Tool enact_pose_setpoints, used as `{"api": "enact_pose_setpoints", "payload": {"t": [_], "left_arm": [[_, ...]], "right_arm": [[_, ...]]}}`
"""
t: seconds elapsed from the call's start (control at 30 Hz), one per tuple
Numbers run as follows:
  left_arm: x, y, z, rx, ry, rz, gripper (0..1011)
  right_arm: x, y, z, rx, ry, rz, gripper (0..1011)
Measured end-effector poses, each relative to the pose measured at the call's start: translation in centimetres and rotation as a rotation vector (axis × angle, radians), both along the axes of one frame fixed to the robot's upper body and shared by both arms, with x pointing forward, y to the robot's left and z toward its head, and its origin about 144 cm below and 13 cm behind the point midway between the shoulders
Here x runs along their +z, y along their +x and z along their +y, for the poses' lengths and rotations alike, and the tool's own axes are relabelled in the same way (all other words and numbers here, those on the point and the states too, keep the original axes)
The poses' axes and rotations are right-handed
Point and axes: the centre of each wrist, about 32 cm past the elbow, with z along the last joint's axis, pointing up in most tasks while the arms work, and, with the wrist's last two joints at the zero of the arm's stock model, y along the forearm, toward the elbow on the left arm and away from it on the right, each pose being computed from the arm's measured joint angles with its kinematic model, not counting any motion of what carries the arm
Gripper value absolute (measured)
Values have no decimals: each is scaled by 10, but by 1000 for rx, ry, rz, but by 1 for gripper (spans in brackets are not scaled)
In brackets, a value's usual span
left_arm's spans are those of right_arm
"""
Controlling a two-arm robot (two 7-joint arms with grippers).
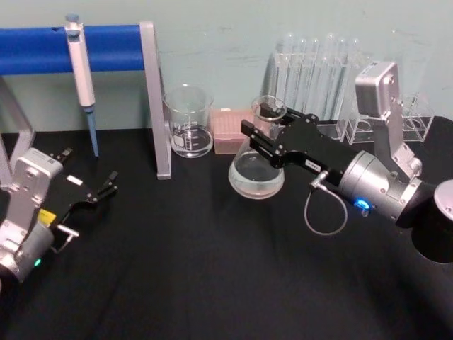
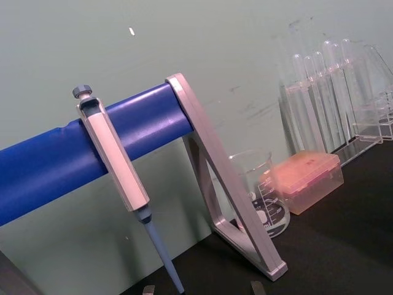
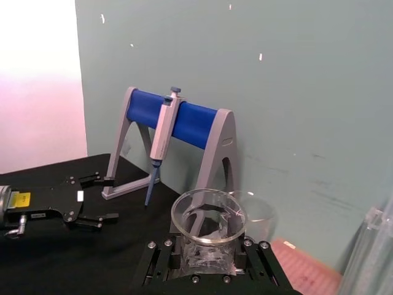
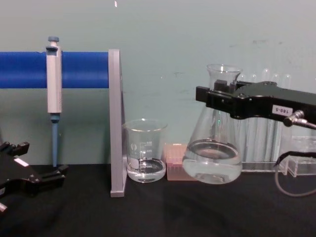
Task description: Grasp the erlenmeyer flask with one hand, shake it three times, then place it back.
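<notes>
- The left gripper [image 1: 107,184] rests at the lower left of the head view, low over the black table [image 1: 212,276]. Its jaws are spread apart with nothing between them, and it looks parked.
- Behind it at upper left, a pipette [image 1: 81,71] hangs on a blue-barred stand [image 1: 157,99].
- Just right of the stand's leg sits a beaker [image 1: 189,122], with a pink box [image 1: 230,132] beside it.
- The erlenmeyer flask [image 4: 212,158] is right of centre, in front of the pink box, with a little clear liquid pooled in its base. In the chest view it looks slightly tilted, its base seemingly just off the table.
- The right gripper [image 4: 218,100] reaches in from the right edge, its jaws closed across the flask's neck just below the flared rim.
- A rack of test tubes [image 1: 318,67] stands close behind the gripper.
- Judgement: the grasp is made and the shaking step is in hand; the count cannot be told.
- Next come short, controlled shakes with a firm hold on the neck, clear of beaker and tubes, then setting the flask down upright.
</notes>
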Motion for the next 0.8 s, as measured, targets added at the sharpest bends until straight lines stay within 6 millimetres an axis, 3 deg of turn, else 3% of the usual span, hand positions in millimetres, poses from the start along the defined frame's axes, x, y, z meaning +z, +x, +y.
{"api": "enact_pose_setpoints", "payload": {"t": [0.8], "left_arm": [[0, 0, 0, 0, 0, 0, 1001]], "right_arm": [[-2, -16, 20, 215, -21, 12, 458]]}}
